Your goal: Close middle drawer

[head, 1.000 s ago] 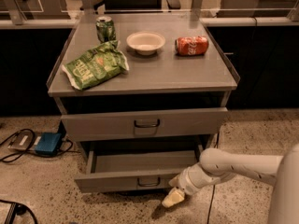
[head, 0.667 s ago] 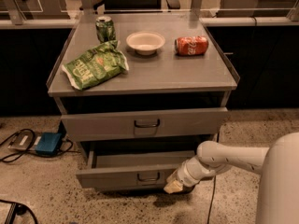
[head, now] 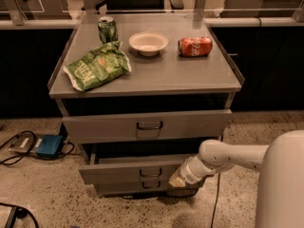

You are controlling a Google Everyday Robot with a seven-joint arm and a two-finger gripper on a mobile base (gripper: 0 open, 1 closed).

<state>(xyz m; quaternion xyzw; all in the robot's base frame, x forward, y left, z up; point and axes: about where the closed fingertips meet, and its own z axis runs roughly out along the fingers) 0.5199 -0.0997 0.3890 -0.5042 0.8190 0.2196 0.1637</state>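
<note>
Camera view: fingers (head: 176, 180) touch right of middle drawer (head: 114, 173).

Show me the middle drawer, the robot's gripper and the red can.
middle drawer (head: 118, 171): camera view, front panel left of its handle.
gripper (head: 177, 180): camera view, its tip, at the middle drawer's right front end.
red can (head: 195, 46): camera view, middle of its side.
</note>
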